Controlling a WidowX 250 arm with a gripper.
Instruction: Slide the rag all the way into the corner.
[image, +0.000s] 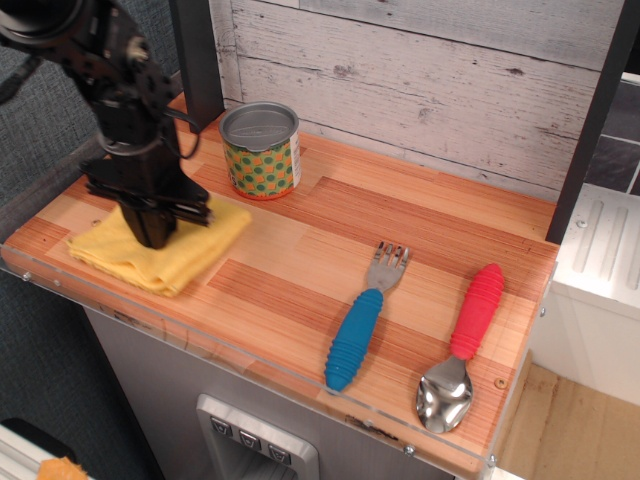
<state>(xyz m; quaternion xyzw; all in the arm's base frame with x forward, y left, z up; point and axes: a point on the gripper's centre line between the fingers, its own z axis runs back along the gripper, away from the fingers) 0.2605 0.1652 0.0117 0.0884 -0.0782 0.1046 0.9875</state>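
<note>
At the table's (300, 260) left end, a black gripper (150, 238) presses straight down on the yellow rag (185, 250), its fingers drawn together into one tip on the cloth.

Nearest the camera, a clear rim (230, 355) runs along the front edge, and by it a spoon (462, 345) with a red handle lies bowl-forward at the right, a fork (362, 320) with a blue handle just left of it, tines pointing away. The rag lies flat and slightly rumpled near the front-left corner (25, 250), its left edge close to the rim but a strip of bare wood showing between them. Behind the rag, apart from it, a patterned tin (261, 152) stands upright. Farthest back is a whitewashed plank wall (420, 80), with a dark post (198, 60) rising beside the tin.
</note>
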